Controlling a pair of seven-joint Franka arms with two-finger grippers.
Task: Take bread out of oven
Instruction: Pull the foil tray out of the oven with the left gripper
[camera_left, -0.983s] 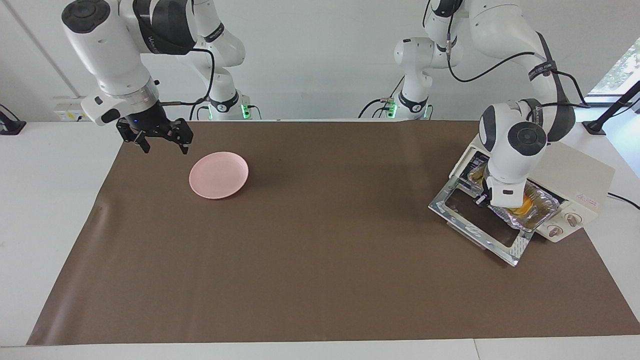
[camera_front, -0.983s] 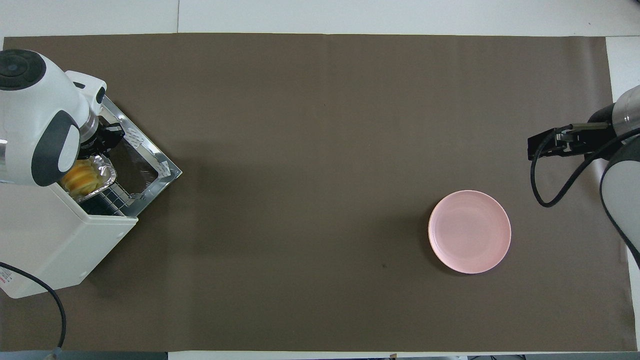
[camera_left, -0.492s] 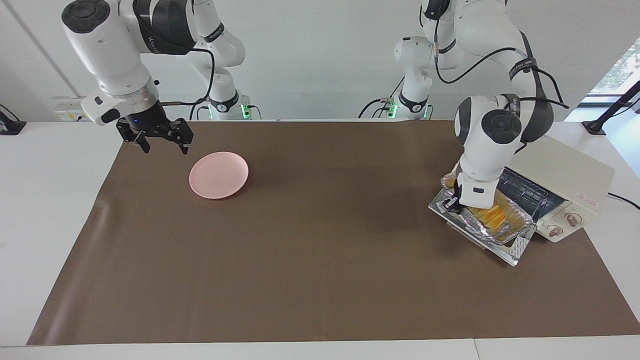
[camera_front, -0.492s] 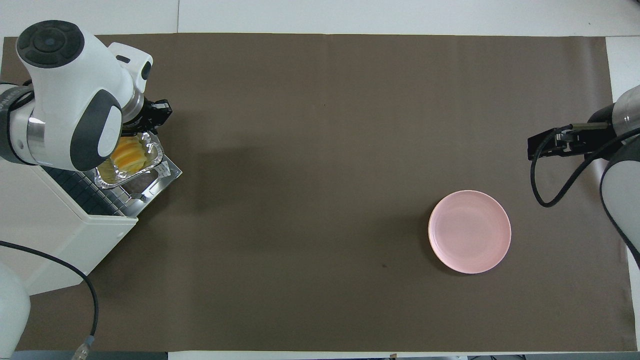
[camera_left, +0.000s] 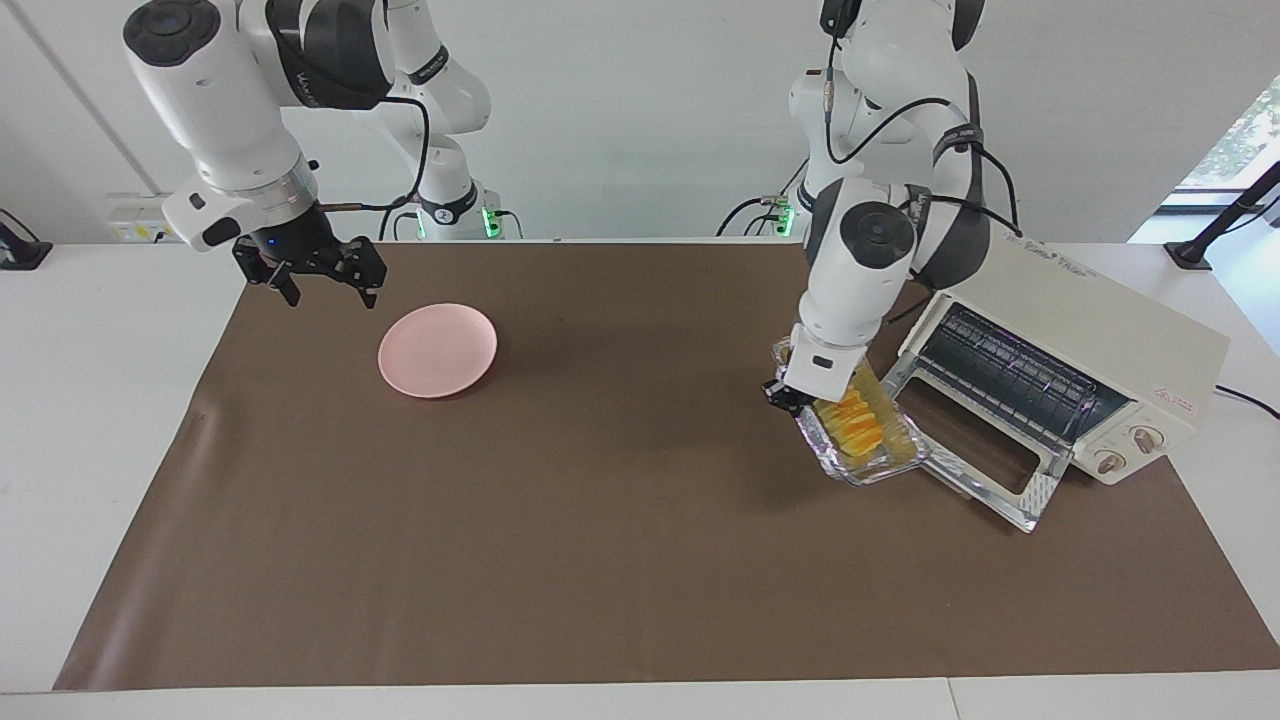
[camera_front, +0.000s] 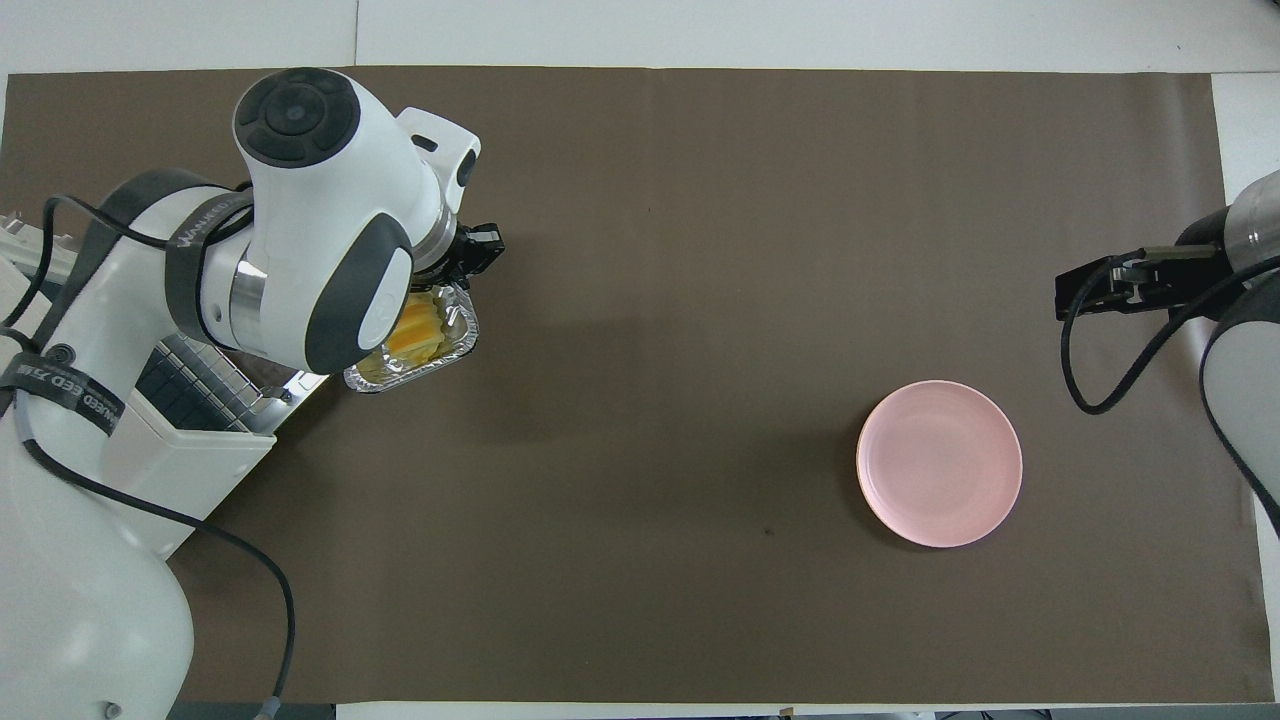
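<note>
The golden-yellow bread (camera_left: 858, 425) lies in a crinkled silver foil tray (camera_left: 885, 462). My left gripper (camera_left: 788, 396) is shut on the tray's rim and holds it tilted in the air, over the mat beside the open oven door (camera_left: 985, 470). The cream-white oven (camera_left: 1100, 340) stands at the left arm's end of the table with its rack bare. In the overhead view the bread (camera_front: 415, 335) and tray (camera_front: 400, 376) show under the left gripper (camera_front: 470, 262), beside the oven (camera_front: 200, 470). My right gripper (camera_left: 325, 285) waits open and empty, over the mat's edge near the plate; it also shows in the overhead view (camera_front: 1085, 290).
A round pink plate (camera_left: 437, 350) sits on the brown mat toward the right arm's end; it also shows in the overhead view (camera_front: 939, 463). The oven's glass door lies folded down onto the mat. A black cable runs from the oven off the table.
My left gripper has pulled the foil tray with the bread out of the oven, past the door, to over the mat toward the table's middle. The right arm has not moved.
</note>
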